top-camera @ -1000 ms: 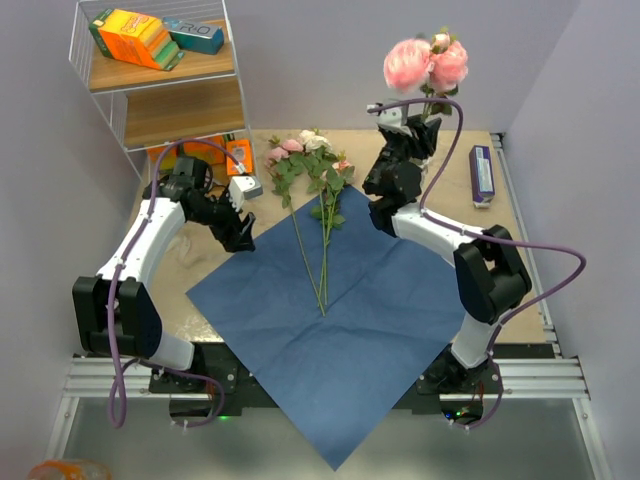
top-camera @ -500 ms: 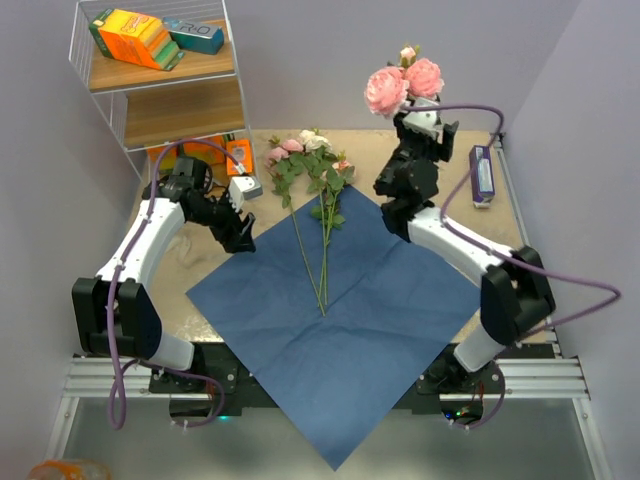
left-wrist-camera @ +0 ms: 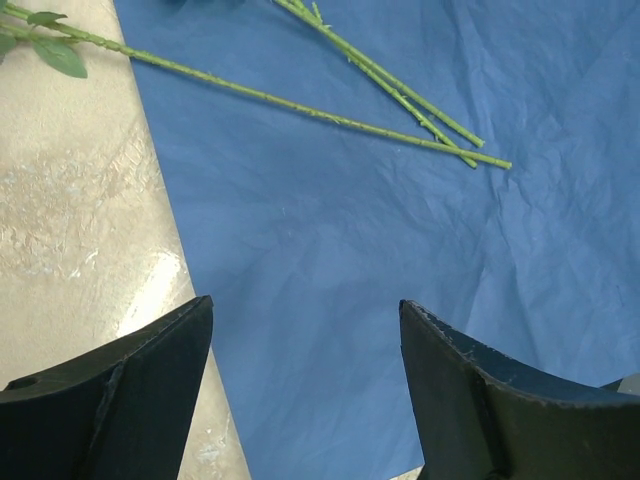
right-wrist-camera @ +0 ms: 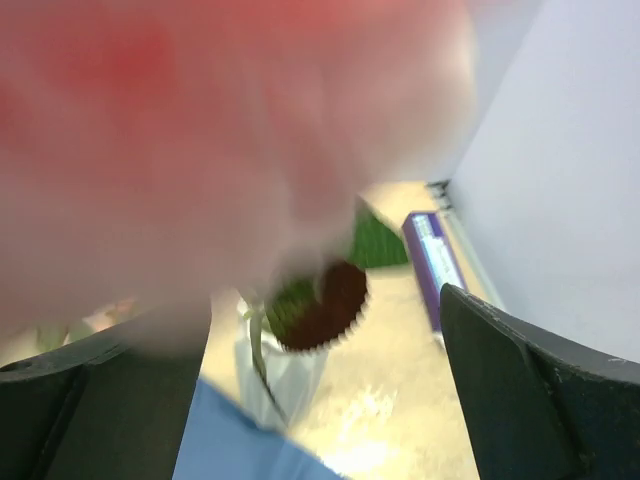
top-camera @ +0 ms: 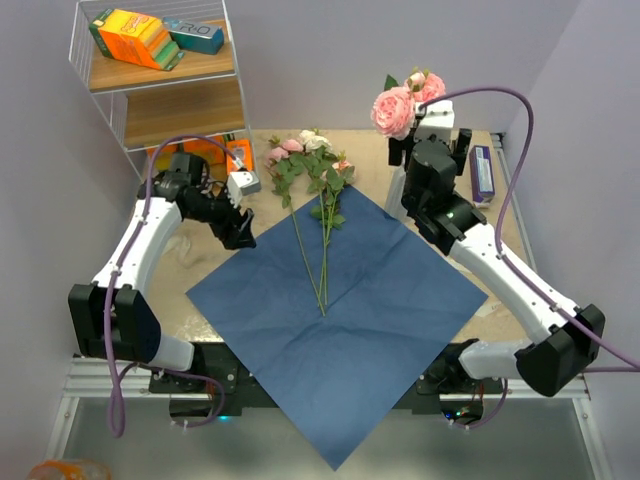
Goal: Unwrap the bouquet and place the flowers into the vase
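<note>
Flowers [top-camera: 318, 195] lie on blue paper [top-camera: 345, 330] spread on the tabletop [top-camera: 505, 220], seen from above, with pink roses [top-camera: 400, 105] upright at the back right. From the left wrist, the left end effector [left-wrist-camera: 305, 305] hangs released over the blue paper's edge. From the right wrist, the right end effector [right-wrist-camera: 325, 310] gapes released, with a blurred bloom [right-wrist-camera: 200, 120] above the vase [right-wrist-camera: 298, 375].

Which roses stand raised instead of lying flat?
The large pink roses at the back right; the smaller pink and cream roses lie flat, stems across the blue paper sheet.
</note>
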Tool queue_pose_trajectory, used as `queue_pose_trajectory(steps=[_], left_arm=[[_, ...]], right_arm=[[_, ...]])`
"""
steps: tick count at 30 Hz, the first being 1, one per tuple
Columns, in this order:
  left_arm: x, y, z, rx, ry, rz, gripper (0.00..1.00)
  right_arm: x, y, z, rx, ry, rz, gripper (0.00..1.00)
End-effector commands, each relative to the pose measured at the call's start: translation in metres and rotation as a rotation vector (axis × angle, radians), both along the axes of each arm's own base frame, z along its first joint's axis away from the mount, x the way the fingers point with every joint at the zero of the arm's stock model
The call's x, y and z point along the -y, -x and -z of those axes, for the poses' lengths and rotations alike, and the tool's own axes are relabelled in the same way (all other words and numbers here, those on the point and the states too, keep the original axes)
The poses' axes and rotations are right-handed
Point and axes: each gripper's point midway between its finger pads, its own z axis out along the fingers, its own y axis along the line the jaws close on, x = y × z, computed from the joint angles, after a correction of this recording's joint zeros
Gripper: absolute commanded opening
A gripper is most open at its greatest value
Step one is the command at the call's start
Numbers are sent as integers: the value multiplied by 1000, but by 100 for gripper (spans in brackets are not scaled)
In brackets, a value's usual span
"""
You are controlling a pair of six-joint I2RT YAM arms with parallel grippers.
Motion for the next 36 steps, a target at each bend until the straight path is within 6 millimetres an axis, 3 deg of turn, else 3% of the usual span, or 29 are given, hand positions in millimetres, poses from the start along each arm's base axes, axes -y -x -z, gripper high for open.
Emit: queue_pose_trajectory(steps=[1, 8, 14, 18, 26, 27, 29, 30, 31, 32, 33, 35, 36], left_arm=[[4, 4, -23, 39, 49, 0, 79], [3, 12, -25, 51, 46, 8, 79], [6, 19, -32, 41, 66, 32, 79], [10, 20, -37, 41, 89, 46, 79], [19, 14, -56, 29, 152, 47, 79], [19, 13, -57, 32, 154, 47, 79], [20, 12, -58, 35, 157, 43, 79], [19, 11, -59, 39, 156, 41, 79], [20, 11, -59, 37, 157, 39, 79], [20, 12, -59, 34, 159, 38, 79], [20, 12, -60, 35, 160, 37, 79], [20, 10, -60, 32, 161, 25, 80], [19, 9, -59, 32, 159, 17, 80]], right_arm=[[-18, 19, -11, -109, -50, -165, 99], [-7, 49, -20, -171, -134, -169, 96], [-5, 75, 4, -255, -155, -219, 91], [1, 101, 9, -271, -180, -274, 78], [12, 130, 33, -301, -238, -283, 58], [9, 131, 49, -337, -233, -291, 50], [5, 132, 62, -349, -261, -301, 34], [-5, 133, 83, -394, -272, -338, 23], [-14, 133, 90, -400, -295, -379, 5], [-27, 130, 85, -348, -330, -441, 0], [-42, 134, 110, -393, -335, -510, 0], [-71, 134, 121, -383, -341, -594, 6], [-78, 136, 137, -414, -324, -596, 8]])
